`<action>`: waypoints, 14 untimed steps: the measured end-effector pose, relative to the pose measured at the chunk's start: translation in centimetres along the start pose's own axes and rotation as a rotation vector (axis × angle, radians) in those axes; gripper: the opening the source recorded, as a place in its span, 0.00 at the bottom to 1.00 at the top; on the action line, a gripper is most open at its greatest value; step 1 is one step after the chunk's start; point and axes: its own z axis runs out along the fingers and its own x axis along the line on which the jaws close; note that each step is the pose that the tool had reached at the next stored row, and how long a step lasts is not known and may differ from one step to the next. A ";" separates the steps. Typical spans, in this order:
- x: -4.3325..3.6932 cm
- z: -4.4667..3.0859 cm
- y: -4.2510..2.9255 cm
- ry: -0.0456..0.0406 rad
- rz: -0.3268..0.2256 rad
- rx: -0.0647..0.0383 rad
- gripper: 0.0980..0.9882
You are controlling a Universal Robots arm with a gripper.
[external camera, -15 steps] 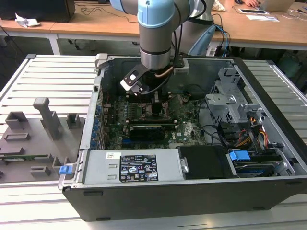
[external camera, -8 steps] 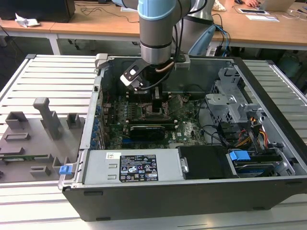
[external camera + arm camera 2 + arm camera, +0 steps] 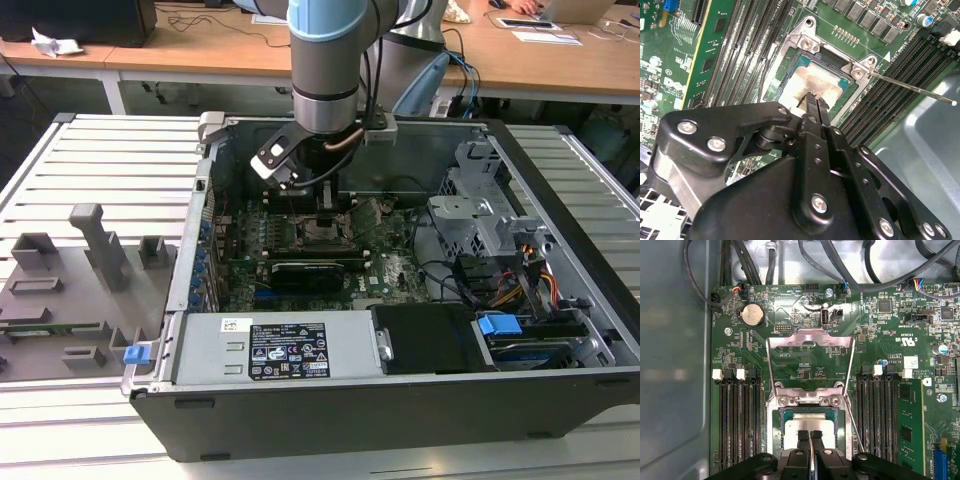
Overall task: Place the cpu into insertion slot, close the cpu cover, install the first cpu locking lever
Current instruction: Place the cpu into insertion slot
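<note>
Fingers, black and closed, over flat pale-metal square cpu

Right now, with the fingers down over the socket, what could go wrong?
1. The gripper hangs shut right over the cpu, with the cpu cover open: pushing down could grind the chip into the insertion slot.
2. The loose locking lever juts out beside the socket; a sideways move could snag it.
</note>
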 end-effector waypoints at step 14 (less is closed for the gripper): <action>0.01 -0.39 0.03 0.0002 0.000 0.000 0.06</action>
